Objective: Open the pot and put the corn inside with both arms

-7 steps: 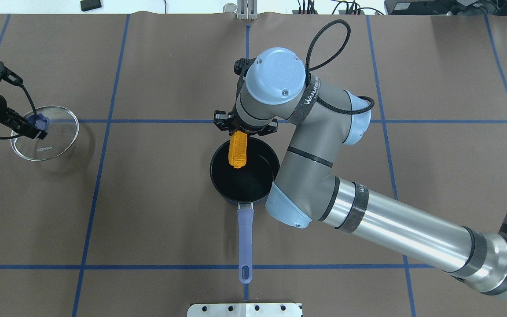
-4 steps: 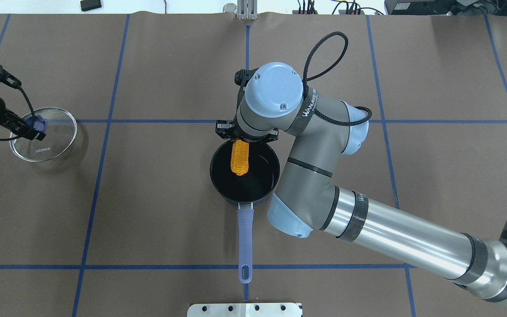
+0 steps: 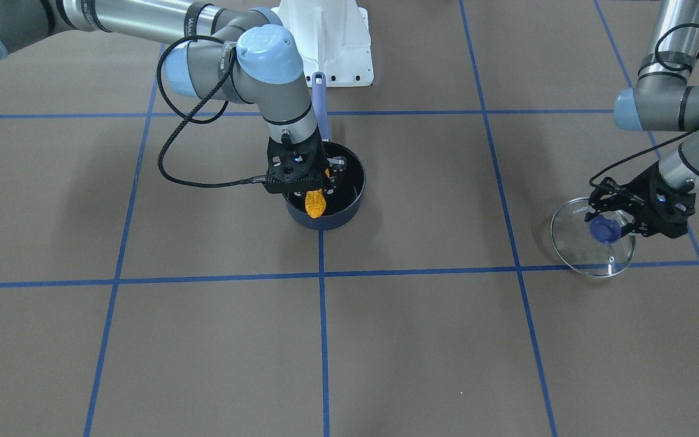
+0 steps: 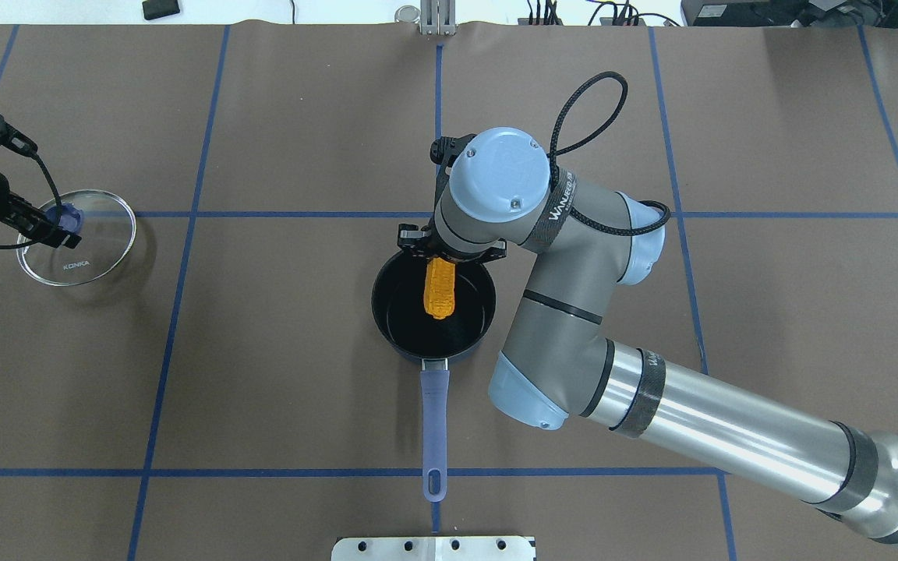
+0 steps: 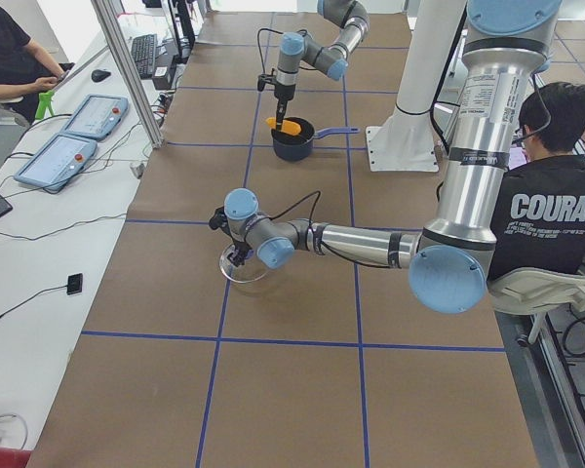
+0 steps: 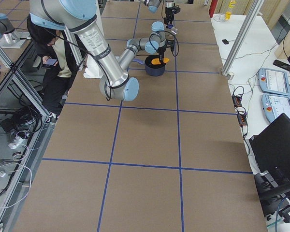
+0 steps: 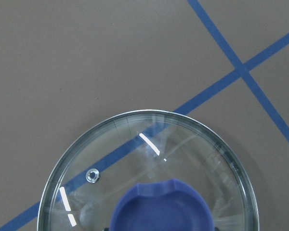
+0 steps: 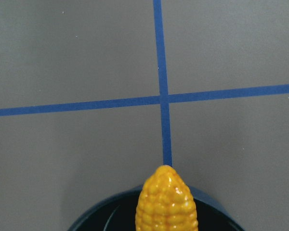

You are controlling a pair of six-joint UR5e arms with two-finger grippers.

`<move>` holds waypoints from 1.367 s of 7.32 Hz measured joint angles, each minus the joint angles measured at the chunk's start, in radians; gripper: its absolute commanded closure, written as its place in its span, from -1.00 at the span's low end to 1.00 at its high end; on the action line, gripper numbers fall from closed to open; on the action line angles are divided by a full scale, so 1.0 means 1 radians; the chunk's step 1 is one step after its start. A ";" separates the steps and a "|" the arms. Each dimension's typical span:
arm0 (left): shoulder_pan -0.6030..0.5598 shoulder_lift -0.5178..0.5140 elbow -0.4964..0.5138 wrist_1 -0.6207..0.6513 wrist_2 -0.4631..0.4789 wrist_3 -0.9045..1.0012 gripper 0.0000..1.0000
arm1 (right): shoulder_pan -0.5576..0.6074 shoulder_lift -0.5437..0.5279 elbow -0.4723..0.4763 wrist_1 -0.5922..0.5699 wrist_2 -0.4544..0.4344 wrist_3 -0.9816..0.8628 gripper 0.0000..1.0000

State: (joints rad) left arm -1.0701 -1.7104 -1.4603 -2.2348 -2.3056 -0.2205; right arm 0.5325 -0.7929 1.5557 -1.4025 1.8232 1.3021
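The right hand (image 4: 449,251) is clamped around the middle of the corn (image 4: 440,288). The cob hangs roughly level over the open pot (image 4: 396,321), which sits mid-desk. What matters for the drop: the pot's black inside is straight below the hand. The cob's long axis runs nearly level, in line with the pot's handle (image 4: 433,413). From the front camera the tip overlaps the pot's wall on the side away from the handle, so I'd guess most of the cob is above the rim and not inside yet. It looks about as long as the pot is wide, so it should end up lying across the bottom.

Only the right arm is anywhere near the pot. The left hand (image 3: 613,223) is way off at the left end of the desk (image 4: 277,374), with its fingers either side of the blue knob (image 3: 603,229) of the glass lid (image 4: 98,253). I can't tell if it's actually squeezing the knob.

Materials: bumpy, glossy yellow-orange plastic cob, dark round pan with a long straight purple handle, and clear glass with a metal rim. The desk has a matte brown cover with blue tape lines (image 4: 301,214).
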 measured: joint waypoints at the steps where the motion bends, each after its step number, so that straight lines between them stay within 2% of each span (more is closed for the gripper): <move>1: 0.000 0.000 0.000 -0.006 0.000 -0.002 -0.45 | -0.005 -0.002 0.001 0.000 -0.004 -0.002 0.04; 2: 0.000 0.000 0.000 -0.009 0.000 -0.002 -0.47 | -0.011 -0.005 0.001 0.000 -0.011 -0.004 0.04; 3: 0.000 -0.001 0.001 -0.010 0.000 -0.002 -0.60 | -0.016 -0.007 0.001 0.000 -0.021 -0.004 -0.05; 4: 0.000 0.000 0.002 -0.010 0.000 -0.001 -0.70 | -0.019 -0.008 0.001 0.001 -0.026 -0.006 -0.38; 5: 0.000 -0.001 0.001 -0.011 0.000 0.000 -0.74 | -0.021 -0.008 0.001 0.002 -0.027 -0.008 -0.89; 6: -0.002 -0.002 0.000 -0.011 -0.001 0.001 -0.75 | -0.022 -0.009 0.003 0.004 -0.029 -0.010 -1.00; 8: -0.012 -0.007 -0.002 -0.010 -0.006 0.000 -0.78 | -0.023 -0.012 0.022 0.002 -0.027 -0.013 -1.00; 10: -0.025 -0.010 -0.003 -0.010 -0.022 0.000 -0.78 | -0.021 -0.038 0.117 -0.046 -0.017 -0.021 -1.00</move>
State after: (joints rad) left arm -1.0949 -1.7206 -1.4637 -2.2443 -2.3273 -0.2205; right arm 0.5112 -0.8313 1.6722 -1.4481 1.8064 1.2810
